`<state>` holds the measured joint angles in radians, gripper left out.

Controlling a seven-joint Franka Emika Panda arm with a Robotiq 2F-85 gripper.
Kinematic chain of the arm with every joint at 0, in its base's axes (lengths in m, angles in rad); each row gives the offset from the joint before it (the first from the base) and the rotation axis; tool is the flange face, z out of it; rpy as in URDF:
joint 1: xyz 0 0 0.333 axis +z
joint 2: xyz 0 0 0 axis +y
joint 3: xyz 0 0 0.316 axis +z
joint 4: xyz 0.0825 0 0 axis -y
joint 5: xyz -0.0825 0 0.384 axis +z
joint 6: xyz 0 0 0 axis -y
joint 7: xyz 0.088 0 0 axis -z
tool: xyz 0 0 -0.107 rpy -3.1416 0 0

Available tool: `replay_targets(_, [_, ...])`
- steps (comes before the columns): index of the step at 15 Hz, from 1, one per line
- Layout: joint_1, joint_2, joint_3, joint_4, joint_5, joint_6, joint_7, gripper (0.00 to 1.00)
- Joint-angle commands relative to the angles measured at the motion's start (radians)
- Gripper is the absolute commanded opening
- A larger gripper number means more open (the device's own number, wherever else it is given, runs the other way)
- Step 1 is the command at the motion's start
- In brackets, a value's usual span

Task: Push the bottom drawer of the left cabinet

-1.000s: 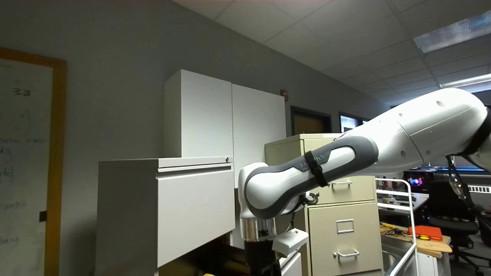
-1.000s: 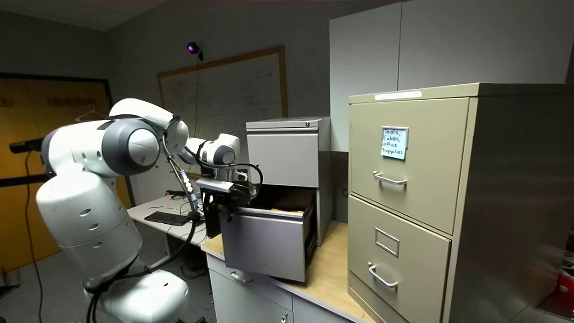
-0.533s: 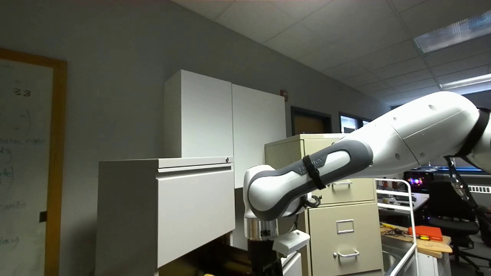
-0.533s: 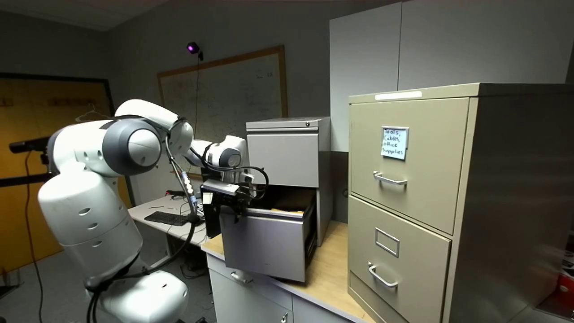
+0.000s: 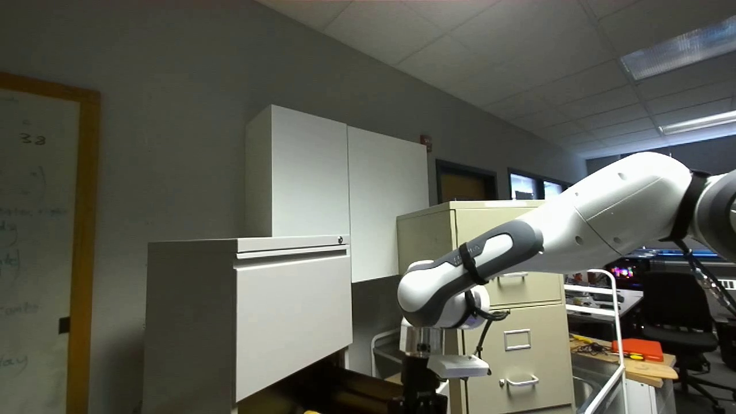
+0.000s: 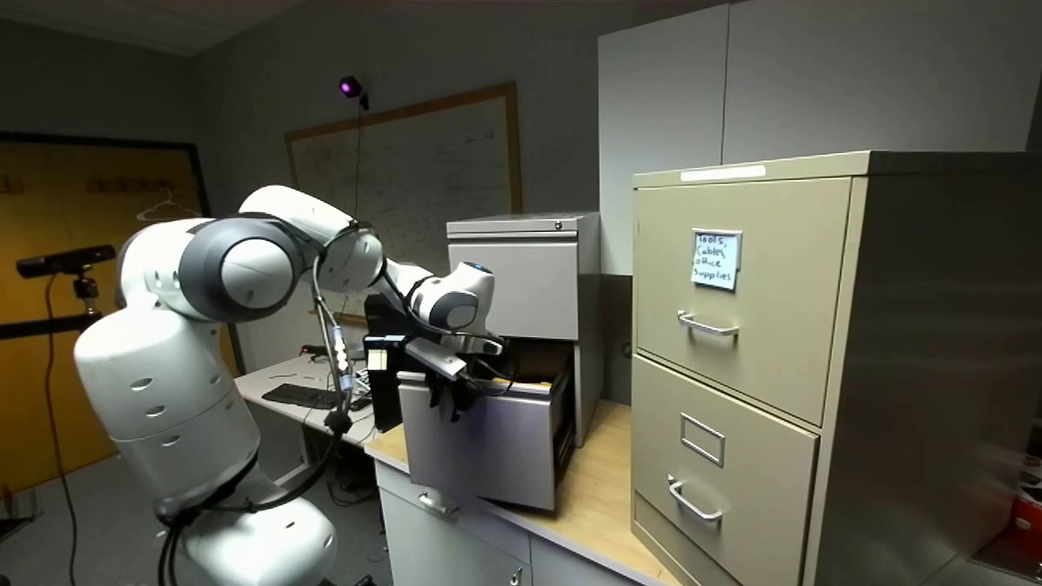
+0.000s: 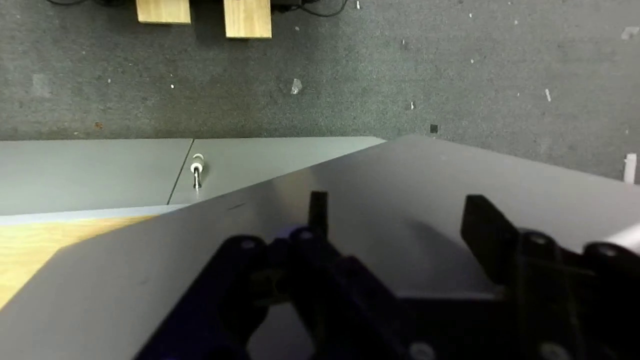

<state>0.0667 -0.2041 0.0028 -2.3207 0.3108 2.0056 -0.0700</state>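
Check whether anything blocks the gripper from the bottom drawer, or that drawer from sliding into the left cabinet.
Nothing visible does. The gripper hangs at the front of the bottom drawer, no object between them. In an exterior view, nothing shows in that drawer's path back into the left cabinet, though the cabinet's depths are hidden.

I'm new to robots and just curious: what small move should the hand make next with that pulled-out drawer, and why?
Probably a gentle push of the hand toward the left cabinet: the bottom drawer stands pulled out, and the wrist view shows the open hand in front of it, though whether they touch is unclear.
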Motion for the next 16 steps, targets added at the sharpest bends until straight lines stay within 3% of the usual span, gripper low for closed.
replay_targets(1, [-0.039,0.014,-0.043,-0.036,0.1,0.092,-0.006,0.41])
replay_targets(5, [-0.068,0.023,-0.094,-0.088,0.28,0.188,-0.033,0.1])
replay_targets(7, [-0.079,0.019,-0.11,-0.111,0.367,0.244,-0.041,0.0])
replay_targets(16, [-0.092,0.034,-0.109,-0.141,0.856,0.426,-0.045,0.0])
